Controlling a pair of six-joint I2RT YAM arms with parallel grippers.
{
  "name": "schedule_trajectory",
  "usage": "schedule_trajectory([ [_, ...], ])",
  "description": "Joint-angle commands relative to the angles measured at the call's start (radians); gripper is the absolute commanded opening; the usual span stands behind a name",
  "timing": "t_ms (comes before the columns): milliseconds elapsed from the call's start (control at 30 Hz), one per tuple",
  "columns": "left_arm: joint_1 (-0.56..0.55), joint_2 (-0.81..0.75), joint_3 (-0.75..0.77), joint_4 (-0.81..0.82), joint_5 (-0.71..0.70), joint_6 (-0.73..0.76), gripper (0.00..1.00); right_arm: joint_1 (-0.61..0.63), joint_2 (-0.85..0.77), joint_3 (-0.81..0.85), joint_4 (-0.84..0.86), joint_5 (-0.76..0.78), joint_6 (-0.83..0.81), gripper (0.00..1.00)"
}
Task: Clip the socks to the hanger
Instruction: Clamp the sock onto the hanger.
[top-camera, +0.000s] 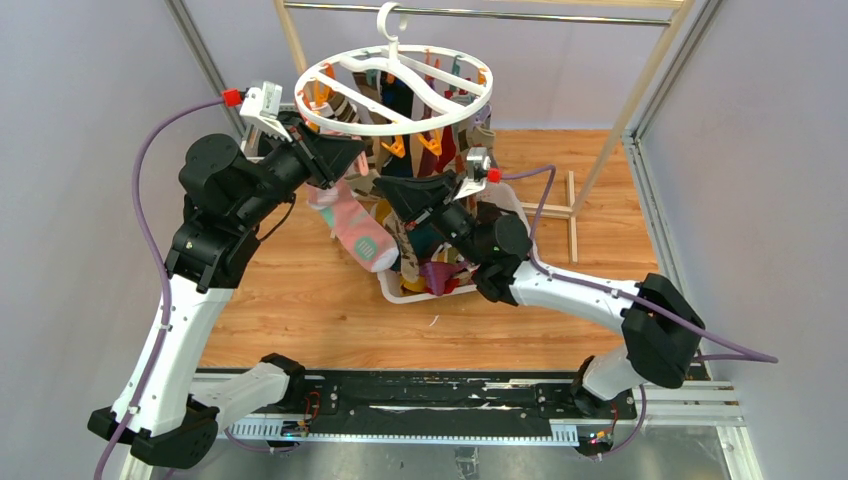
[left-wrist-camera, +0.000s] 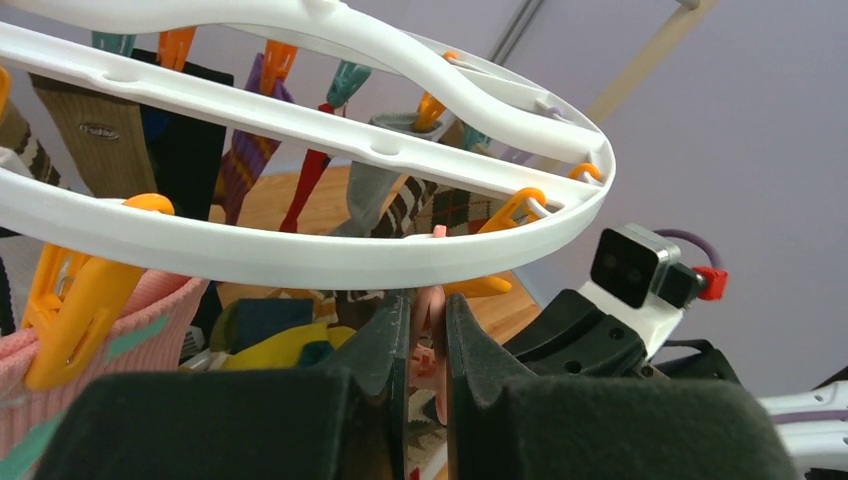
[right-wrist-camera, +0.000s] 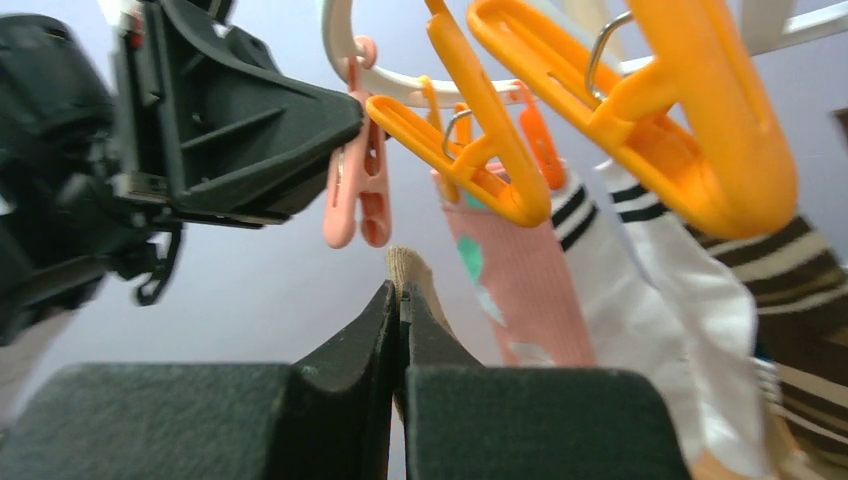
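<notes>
The white round hanger (top-camera: 395, 92) hangs from the metal rail with several socks clipped under it. My left gripper (top-camera: 352, 157) is at its near rim, shut on a pink clip (left-wrist-camera: 431, 322). That clip also shows in the right wrist view (right-wrist-camera: 356, 195), pinched at its top by the left fingers (right-wrist-camera: 300, 110). My right gripper (top-camera: 387, 192) is just below and right of it, shut on the edge of a tan sock (right-wrist-camera: 408, 268) that hangs down as a brown patterned strip (top-camera: 402, 243). The sock's tip sits just under the pink clip's mouth, not inside it.
A pink sock (top-camera: 357, 228) hangs from an orange clip (left-wrist-camera: 75, 305) to the left. Orange clips (right-wrist-camera: 690, 110) and striped socks crowd the right. A white slotted basket (top-camera: 400, 293) with several socks stands on the wooden floor. The wooden-poled rack (top-camera: 620, 110) stands behind.
</notes>
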Motion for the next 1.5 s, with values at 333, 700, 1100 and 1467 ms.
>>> schedule_trajectory([
  [333, -0.002, -0.009, 0.016, 0.034, 0.099, 0.016, 0.01, -0.132, 0.133, 0.043, 0.308, -0.309, 0.485, 0.0],
  [700, 0.003, -0.01, 0.019, 0.03, 0.112, 0.023, 0.01, -0.153, 0.19, 0.099, 0.374, -0.358, 0.58, 0.0],
  [1100, 0.013, -0.011, 0.022, 0.029, 0.122, 0.015, 0.0, -0.156, 0.224, 0.151, 0.399, -0.32, 0.614, 0.0],
  [1467, 0.019, -0.007, 0.021, 0.031, 0.128, 0.011, 0.0, -0.156, 0.21, 0.137, 0.409, -0.267, 0.629, 0.0],
])
